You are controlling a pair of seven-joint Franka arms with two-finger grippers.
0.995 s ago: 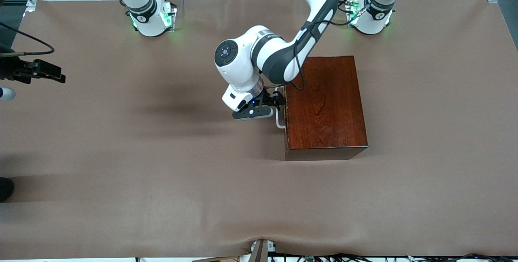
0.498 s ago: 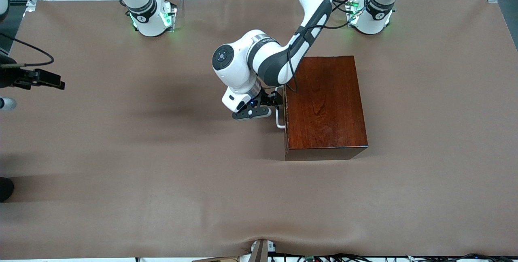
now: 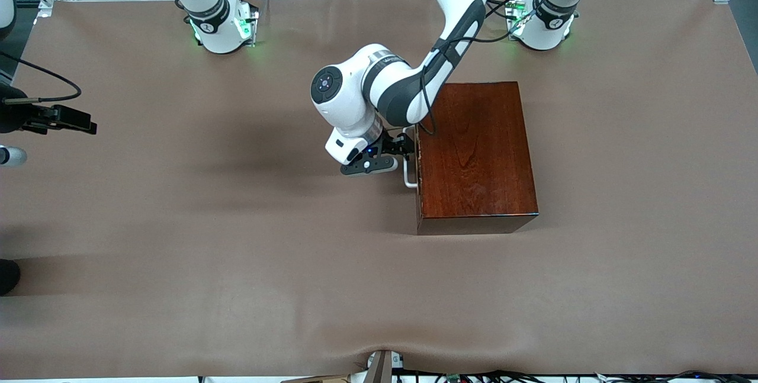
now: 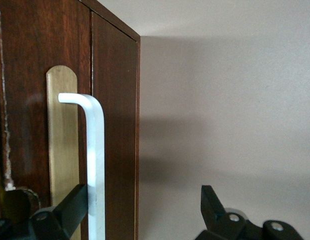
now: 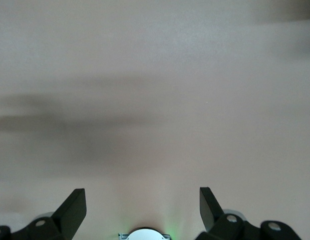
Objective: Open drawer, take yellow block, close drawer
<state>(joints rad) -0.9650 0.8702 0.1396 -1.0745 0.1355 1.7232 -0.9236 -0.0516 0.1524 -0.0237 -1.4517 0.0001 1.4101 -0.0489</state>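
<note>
The dark reddish-brown box (image 3: pixel 477 152) stands mid-table with its drawer (image 4: pixel 24 100) pushed fully in. The drawer's white bar handle (image 3: pixel 408 174) (image 4: pixel 94 160) stands off a brass plate (image 4: pixel 62 140). My left gripper (image 3: pixel 405 147) (image 4: pixel 142 205) is open at the drawer front, level with the handle. The bar lies between its fingers, right against one fingertip (image 4: pixel 74 202), while the other hangs wide over the table. My right gripper (image 5: pixel 142 197) is open over bare table, holding nothing. The yellow block is hidden.
Brown matting (image 3: pixel 237 241) covers the whole table. Both arm bases (image 3: pixel 222 28) (image 3: pixel 542 25) stand along the edge farthest from the front camera. Cables (image 3: pixel 533 376) lie along the nearest edge.
The left arm's upper link has swung slightly away from its base. Its gripper stays at the handle, fingers apart, and the drawer has not moved.
</note>
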